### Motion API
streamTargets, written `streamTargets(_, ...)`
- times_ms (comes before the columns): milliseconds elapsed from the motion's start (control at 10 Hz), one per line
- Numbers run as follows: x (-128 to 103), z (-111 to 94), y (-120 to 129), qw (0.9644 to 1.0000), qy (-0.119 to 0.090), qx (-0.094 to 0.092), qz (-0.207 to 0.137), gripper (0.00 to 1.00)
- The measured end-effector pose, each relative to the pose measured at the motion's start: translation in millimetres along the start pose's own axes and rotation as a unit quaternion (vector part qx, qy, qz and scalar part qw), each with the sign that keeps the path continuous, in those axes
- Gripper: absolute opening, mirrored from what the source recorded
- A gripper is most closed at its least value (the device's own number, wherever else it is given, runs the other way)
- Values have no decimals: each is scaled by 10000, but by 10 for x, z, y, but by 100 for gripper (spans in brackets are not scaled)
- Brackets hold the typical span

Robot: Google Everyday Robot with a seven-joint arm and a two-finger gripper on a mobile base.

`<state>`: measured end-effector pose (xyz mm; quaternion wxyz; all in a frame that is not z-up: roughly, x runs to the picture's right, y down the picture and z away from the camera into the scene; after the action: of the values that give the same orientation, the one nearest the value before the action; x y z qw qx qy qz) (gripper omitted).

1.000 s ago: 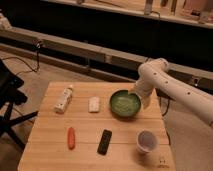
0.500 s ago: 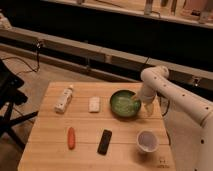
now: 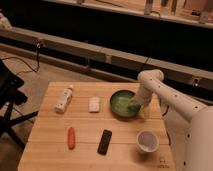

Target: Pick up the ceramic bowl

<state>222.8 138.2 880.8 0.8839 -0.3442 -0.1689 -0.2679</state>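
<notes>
Pincer (image 3: pixel 136 105) position: lowered at the right-hand rim of the ceramic bowl (image 3: pixel 122 102), at the end of my white arm (image 3: pixel 170 97), which reaches in from the right side of the view. The pincer's jaws are partly open and closing; I cannot tell whether they are in contact with the rim; the arm's end overlaps the bowl's edge from this angle.

Ceramic bowl location: on the wooden worktop (image 3: pixel 55 147), in the right half toward the far edge. It sits flat and upright, green with a darker rim.

Other items on the worktop:
- White cup (image 3: pixel 147 141): near the front right corner, upright, well apart from the bowl and closer to the viewer.
- Pale rectangular block (image 3: pixel 94 104): just left of the bowl, not touching it.
- White bottle (image 3: pixel 63 99): lying on its side near the left edge, in the same row as the block.
- Orange-red elongated item (image 3: pixel 71 137): lying in the front left area.
- Black rectangular item (image 3: pixel 104 141): lying to the right of the orange-red item, between it and the cup.
</notes>
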Motion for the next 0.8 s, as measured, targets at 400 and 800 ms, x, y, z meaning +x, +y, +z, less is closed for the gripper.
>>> streamTargets(400, -33, -167, -32, 10000, 21, -1, -64, 13)
streamTargets(800, -3, -314, -64, 9997, 143, 119, -185, 5)
